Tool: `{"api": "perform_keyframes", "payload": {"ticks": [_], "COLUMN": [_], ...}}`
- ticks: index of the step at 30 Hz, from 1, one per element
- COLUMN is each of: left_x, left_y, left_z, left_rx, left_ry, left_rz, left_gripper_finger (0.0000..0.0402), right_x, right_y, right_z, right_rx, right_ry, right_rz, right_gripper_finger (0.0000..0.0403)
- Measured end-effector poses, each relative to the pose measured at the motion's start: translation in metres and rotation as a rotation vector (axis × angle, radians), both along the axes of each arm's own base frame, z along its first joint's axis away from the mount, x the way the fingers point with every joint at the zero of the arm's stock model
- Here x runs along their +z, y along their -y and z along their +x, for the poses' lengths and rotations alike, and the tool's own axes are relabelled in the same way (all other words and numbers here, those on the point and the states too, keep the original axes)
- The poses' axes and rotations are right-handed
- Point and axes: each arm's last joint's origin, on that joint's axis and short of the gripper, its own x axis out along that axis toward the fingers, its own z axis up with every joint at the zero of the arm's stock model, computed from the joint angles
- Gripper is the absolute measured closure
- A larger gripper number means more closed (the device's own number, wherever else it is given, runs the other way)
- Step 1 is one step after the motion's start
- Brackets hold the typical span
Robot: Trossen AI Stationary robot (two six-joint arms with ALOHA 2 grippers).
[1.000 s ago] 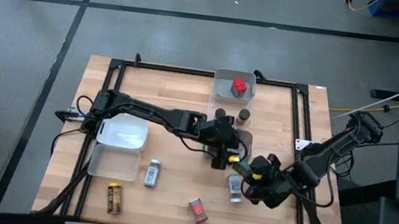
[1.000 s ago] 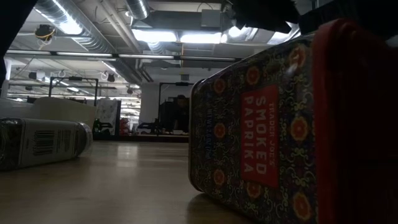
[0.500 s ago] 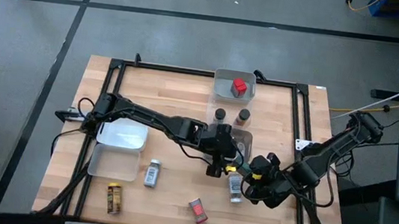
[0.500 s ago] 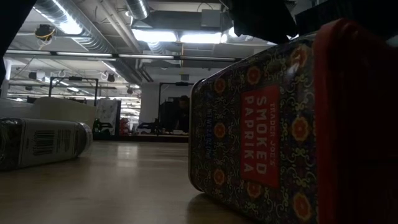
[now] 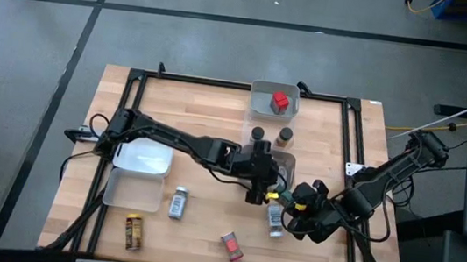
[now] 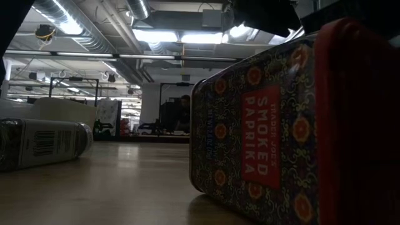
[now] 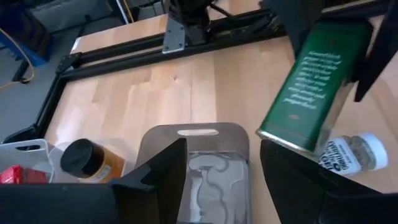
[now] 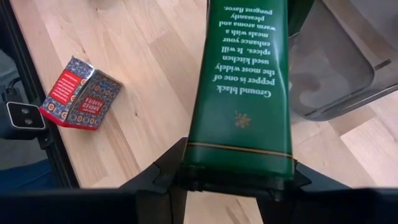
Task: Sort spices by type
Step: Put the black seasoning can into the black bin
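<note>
— While the right gripper (image 8: 233, 177) pinches the green tin (image 8: 244, 81) at the table's four o'clock, what's in the trays?
— A red box (image 5: 280, 101) sits in the twelve o'clock tray (image 5: 259, 104); the centre tray (image 7: 198, 180) is bare, under the left gripper (image 7: 217, 171), fingers spread.

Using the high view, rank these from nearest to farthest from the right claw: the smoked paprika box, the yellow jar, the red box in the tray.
1. smoked paprika box, front edge, toward the left arm's side of the right claw.
2. red box, in the far tray.
3. yellow jar, front-left corner.
</note>
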Motion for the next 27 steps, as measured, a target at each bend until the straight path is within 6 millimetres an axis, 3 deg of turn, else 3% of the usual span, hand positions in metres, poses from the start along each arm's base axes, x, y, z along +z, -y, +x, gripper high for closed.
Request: {"api": "perform_keyframes", "payload": {"ticks": [11, 27], "left_x": [0.005, -0.003], "left_y": [0.004, 0.019], "left_z": [0.002, -0.007], "left_rx": [0.009, -0.018], "left_ry": [0.056, -0.048], "left_rz": [-0.042, -0.069], "left_gripper_finger": [0.0212, 0.0212], "right_x": [0.0, 0.001], "right_y": [0.0, 0.0], "right_z": [0.0, 0.002], "right_rx": [0.002, -0.011], "right_ry": [-0.003, 0.032], "right_rz": [0.003, -0.013], "right_gripper_finger": [0.0264, 0.0257]}}
